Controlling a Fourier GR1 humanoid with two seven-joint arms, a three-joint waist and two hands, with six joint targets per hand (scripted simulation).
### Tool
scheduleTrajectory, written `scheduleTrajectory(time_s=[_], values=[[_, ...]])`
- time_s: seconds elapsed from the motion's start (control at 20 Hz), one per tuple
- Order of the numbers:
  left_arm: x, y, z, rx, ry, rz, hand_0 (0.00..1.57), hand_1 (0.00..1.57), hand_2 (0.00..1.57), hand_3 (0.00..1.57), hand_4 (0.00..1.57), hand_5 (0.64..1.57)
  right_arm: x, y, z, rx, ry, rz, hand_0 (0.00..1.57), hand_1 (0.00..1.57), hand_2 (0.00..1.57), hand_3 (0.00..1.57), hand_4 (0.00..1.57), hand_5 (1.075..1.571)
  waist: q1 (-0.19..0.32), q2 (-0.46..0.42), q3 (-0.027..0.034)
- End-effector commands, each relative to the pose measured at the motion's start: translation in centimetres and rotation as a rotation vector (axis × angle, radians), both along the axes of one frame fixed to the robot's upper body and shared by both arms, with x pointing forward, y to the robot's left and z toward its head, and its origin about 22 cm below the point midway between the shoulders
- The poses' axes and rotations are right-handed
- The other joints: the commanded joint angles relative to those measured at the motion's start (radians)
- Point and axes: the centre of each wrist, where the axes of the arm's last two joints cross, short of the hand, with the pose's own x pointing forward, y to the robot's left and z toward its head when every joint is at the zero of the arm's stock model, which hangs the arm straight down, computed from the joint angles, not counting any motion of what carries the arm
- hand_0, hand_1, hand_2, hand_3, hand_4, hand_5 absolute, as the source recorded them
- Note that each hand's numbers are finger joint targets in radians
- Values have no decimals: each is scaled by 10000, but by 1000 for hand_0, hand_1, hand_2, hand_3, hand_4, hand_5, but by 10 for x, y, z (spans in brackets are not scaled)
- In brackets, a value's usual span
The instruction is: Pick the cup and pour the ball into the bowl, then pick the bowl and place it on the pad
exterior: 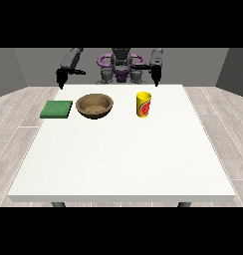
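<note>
Currently, front view: a yellow cup (143,104) stands upright on the white table (123,159), toward the far edge. Ball not visible from this angle. A brown bowl (94,105) sits to the cup's left in the view, apart from it. A green pad (57,109) lies flat just left of the bowl, near the table's left edge. The hand at the view's left (60,79) and the hand at the view's right (155,76) hang at the far edge, holding nothing; finger spread: cannot tell.
</note>
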Motion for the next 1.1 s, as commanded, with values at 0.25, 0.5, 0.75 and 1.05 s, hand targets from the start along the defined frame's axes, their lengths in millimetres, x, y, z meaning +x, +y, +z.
scheduleTrajectory(time_s=[0.25, 0.5, 0.75, 1.05], values=[[44, 34, 9, 185, -1216, 354, 0, 0, 0, 0, 0, 1449, 23, -13, -6, 303, -1702, 137, 0, 0, 0, 0, 0, 1548, -71, 1853, 2], [63, 52, -9, -76, -1538, 987, 0, 0, 0, 0, 0, 1416, 41, -1, 14, 139, -1940, 785, 0, 0, 0, 0, 0, 1549, -586, 2224, -9], [66, 47, -18, 313, -1395, 783, 0, 0, 0, 0, 0, 1403, 28, -6, -22, 315, -1964, 546, 0, 0, 0, 0, 0, 1546, -535, 2279, 0], [83, 42, -18, 161, -1888, 1287, 0, 0, 0, 0, 0, 1391, 48, -19, 1, 327, -2404, 657, 0, 0, 0, 0, 0, 1548, -840, 2894, -2]])
